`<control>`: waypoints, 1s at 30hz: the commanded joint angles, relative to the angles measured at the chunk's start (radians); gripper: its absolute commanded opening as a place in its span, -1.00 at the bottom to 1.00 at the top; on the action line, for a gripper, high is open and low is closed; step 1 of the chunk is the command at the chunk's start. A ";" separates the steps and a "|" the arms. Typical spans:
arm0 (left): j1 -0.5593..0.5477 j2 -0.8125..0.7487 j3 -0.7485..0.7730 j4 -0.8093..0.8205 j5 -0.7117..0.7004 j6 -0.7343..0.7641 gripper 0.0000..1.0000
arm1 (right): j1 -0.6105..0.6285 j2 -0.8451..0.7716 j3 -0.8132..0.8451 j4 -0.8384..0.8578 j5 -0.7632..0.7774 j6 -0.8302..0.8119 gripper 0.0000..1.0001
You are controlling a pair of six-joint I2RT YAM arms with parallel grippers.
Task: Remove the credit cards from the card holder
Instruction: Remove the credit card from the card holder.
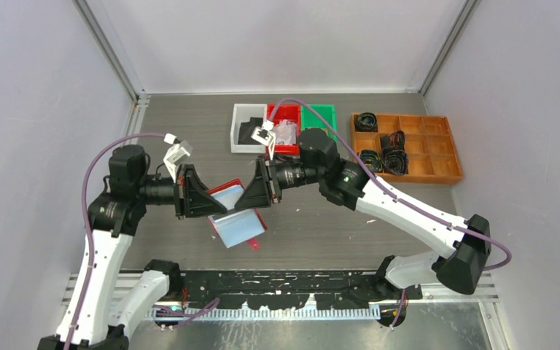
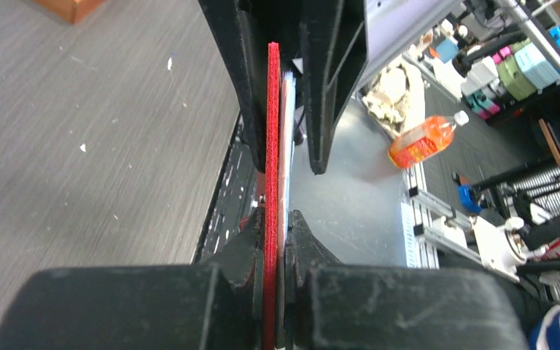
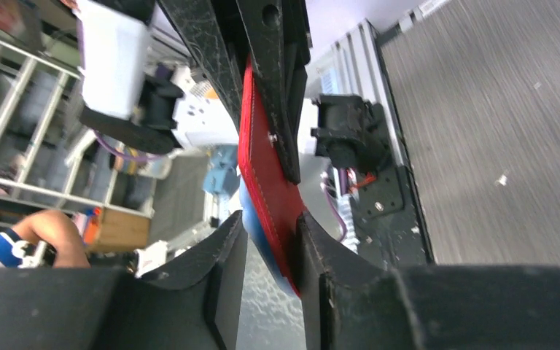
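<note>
Left gripper (image 2: 275, 227) pinches the flat, grainy red card holder (image 2: 272, 109), pages seemingly plastic.

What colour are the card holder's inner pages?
Pale blue-grey, inside the red cover of the card holder. The top external view shows it best.

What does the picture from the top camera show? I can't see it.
Two robot arms meet over an open red card holder: the left gripper pinches one side, the right gripper has its fingers around the other. Behind sit a white bin, a red bin, a green bin and an orange tray.
</note>
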 commanded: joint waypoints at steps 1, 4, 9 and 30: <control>0.001 -0.095 -0.078 0.447 -0.067 -0.373 -1.00 | 0.004 -0.103 -0.134 0.549 0.023 0.292 -0.38; 0.001 -0.110 -0.108 0.499 -0.047 -0.441 -1.00 | 0.004 -0.104 -0.167 0.607 0.052 0.343 -0.84; 0.001 -0.072 -0.068 0.288 0.091 -0.290 0.16 | 0.008 -0.070 0.008 0.157 0.026 0.111 -0.99; -0.129 0.139 0.088 -0.353 0.022 0.319 -0.64 | 0.083 0.299 0.698 -0.861 -0.021 -0.522 -0.97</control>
